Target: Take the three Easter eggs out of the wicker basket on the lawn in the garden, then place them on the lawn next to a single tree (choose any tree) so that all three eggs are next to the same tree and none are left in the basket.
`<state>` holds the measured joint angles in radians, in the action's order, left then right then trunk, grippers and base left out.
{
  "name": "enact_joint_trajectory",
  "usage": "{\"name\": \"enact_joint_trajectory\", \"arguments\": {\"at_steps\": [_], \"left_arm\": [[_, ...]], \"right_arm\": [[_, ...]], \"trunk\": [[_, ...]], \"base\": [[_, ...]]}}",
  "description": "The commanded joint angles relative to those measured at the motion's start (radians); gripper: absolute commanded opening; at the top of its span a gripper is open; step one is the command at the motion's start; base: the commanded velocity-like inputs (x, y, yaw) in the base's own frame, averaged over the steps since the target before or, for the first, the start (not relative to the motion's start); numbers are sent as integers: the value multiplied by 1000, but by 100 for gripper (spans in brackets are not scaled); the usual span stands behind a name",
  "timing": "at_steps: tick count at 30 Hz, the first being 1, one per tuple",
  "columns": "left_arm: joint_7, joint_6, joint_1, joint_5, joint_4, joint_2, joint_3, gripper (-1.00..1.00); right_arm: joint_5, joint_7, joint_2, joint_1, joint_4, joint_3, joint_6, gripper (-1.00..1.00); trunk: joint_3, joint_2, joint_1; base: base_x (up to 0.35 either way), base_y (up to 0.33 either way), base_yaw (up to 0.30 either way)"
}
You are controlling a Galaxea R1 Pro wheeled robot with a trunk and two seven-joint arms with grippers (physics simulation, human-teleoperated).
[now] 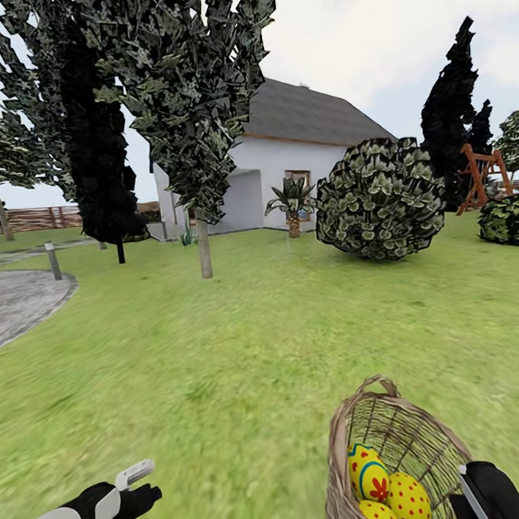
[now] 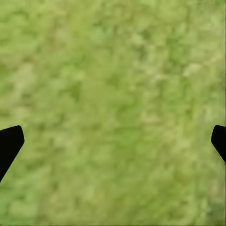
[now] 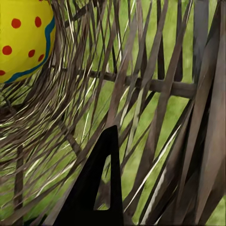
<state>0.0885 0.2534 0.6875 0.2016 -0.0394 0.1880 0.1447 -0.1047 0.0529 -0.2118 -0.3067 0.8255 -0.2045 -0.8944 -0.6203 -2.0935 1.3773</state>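
Eggs (image 1: 389,490), three, sit in one wicker basket (image 1: 412,427)

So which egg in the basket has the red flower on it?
The upper-left Easter egg, nearest the wicker basket wall; the other two show only red dots.

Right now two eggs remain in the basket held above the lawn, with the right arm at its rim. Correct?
Not quite: three eggs remain, not two. The head view shows them together inside the basket, one with a red flower and two with red dots. The rest holds: the basket is held above the lawn and the right arm is at its rim.
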Motion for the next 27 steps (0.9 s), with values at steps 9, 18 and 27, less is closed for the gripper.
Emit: {"name": "enact_joint_trajectory", "arguments": {"at_steps": [9,18,27], "left_arm": [[2,4,1,2,-1,2,9,100],[2,4,1,2,-2,-1,9,100],[2,4,1,2,-2,-1,9,100]], "right_arm": [[-26,-4,-2,-1,11,60,-16,-100],[-35,-4,-2,-1,9,130,-6,-100],[-33,-5,-7,-1,9,114,-7,-100]], "trunk": [[-1,-1,0],[-1,-1,0],[-1,-1,0]], "base": [[324,0,0],[325,0,0],[325,0,0]]}}
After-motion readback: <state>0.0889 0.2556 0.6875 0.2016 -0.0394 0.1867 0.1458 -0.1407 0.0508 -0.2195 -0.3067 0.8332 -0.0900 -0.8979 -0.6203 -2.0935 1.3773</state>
